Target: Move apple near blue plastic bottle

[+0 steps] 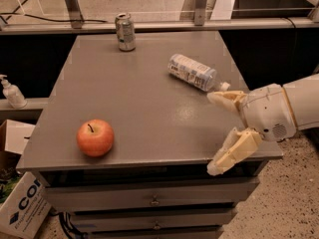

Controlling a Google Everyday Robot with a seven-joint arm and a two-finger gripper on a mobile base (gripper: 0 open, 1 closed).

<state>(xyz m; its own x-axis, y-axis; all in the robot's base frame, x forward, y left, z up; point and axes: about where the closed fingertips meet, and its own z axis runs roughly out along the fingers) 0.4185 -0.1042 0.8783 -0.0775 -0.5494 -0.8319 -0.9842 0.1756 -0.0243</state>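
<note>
The red-orange apple [95, 137] sits upright near the front left corner of the grey table [144, 98]. The blue plastic bottle [194, 72] lies on its side at the right rear of the table, cap pointing right. My gripper [217, 133] hangs over the table's front right edge, far to the right of the apple and just in front of the bottle's cap. Its two cream fingers [234, 151] are spread wide apart and hold nothing.
A silver drink can [125, 32] stands at the back of the table. A white pump-top bottle [11, 91] stands on a ledge at the left. Cardboard boxes [20, 203] sit on the floor at lower left. Drawers [149, 198] run below the tabletop.
</note>
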